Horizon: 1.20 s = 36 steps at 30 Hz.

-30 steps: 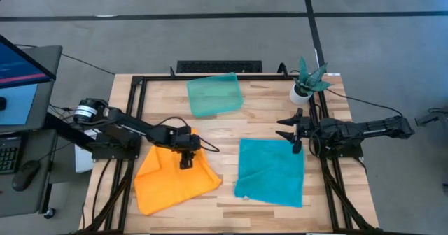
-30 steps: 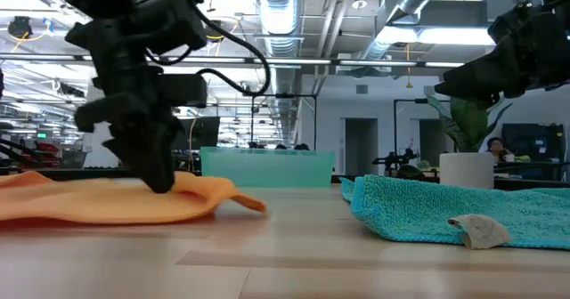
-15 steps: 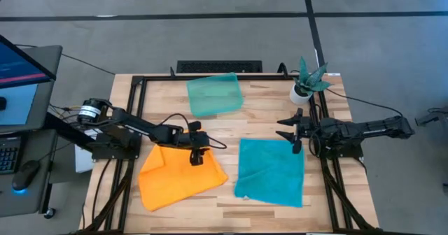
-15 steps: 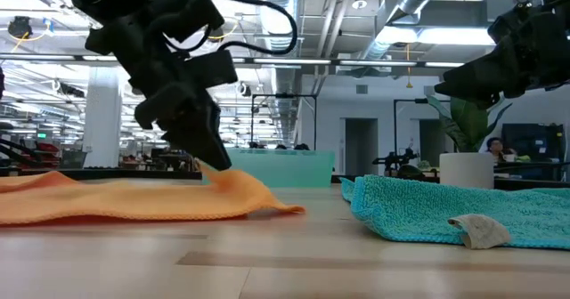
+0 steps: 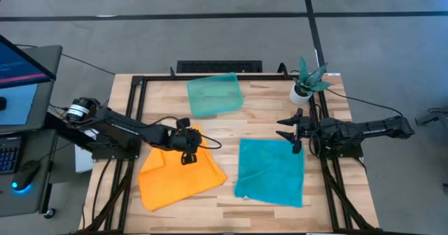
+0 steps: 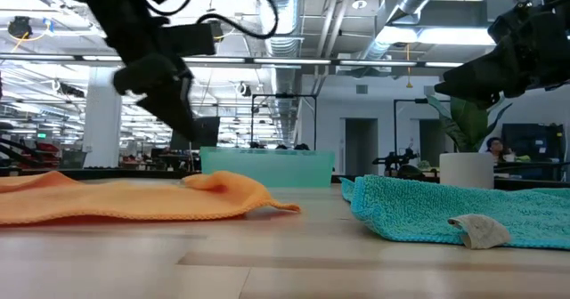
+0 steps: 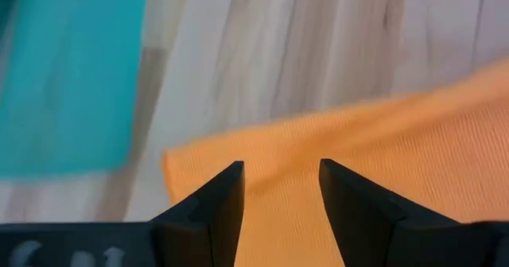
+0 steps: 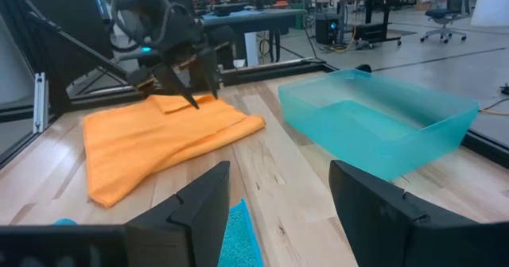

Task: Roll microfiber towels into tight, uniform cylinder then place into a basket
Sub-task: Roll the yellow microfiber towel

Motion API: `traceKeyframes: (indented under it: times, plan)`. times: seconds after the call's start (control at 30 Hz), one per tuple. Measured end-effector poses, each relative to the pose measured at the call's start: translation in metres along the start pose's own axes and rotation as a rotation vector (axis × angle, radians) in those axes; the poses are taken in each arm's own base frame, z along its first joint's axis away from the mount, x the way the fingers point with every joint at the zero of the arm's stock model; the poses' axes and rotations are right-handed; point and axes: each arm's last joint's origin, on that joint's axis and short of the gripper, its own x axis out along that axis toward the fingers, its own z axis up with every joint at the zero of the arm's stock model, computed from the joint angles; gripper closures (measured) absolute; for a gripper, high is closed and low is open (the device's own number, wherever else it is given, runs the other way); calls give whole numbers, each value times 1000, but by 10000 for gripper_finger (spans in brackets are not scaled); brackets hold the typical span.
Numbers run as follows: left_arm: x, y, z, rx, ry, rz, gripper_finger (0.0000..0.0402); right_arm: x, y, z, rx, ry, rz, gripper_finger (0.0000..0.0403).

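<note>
Your left gripper [image 5: 185, 158] hangs over the far edge of the orange towel [image 5: 180, 176], its fingers [image 7: 215, 211] parted with nothing between them; in the low view it sits clear above the cloth, touching nothing. The orange towel lies rumpled on the bench [image 5: 231, 126] toward the left front, with a fold bunched up at its far edge under the gripper. From the left wrist view you see one corner of the orange cloth against bare wood, with the teal basket [image 5: 271, 172] beyond it.

The basket [image 5: 214, 94] sits at the far edge of the bench near the middle, holding no towel. The teal towel lies spread fairly flat at the right front, well apart from the orange one, with a pale tag [image 6: 479, 230] showing at its near edge in the low view.

Your right gripper [image 5: 288, 131] waits above the far right corner of the teal towel, jaws wide and holding nothing. A small white pot with a green plant [image 5: 306, 81] stands at the far right corner of the bench.

The bench is pale wood inside a black frame. Left of it stands a monitor [image 5: 19, 60] with a keyboard below, and the floor around is grey. Behind the bench the low view shows an open workshop with ceiling ducts and bright strip lights.
</note>
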Motion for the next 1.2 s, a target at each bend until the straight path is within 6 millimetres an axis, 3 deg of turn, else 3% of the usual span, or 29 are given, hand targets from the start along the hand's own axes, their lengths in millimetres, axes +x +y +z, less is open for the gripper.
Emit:
traceKeyframes:
  times: [0.27, 0.63, 1.2]
  plan:
    - [7, -2, -9, -100, 88, 26, 244, 0, 0, 0, 0, 0, 0, 165]
    - [51, 4, -10, -64, 198, -11, 244, 0, 0, 0, 0, 0, 0, 165]
    - [60, 11, 12, -111, -32, 84, 244, 0, 0, 0, 0, 1, 0, 165]
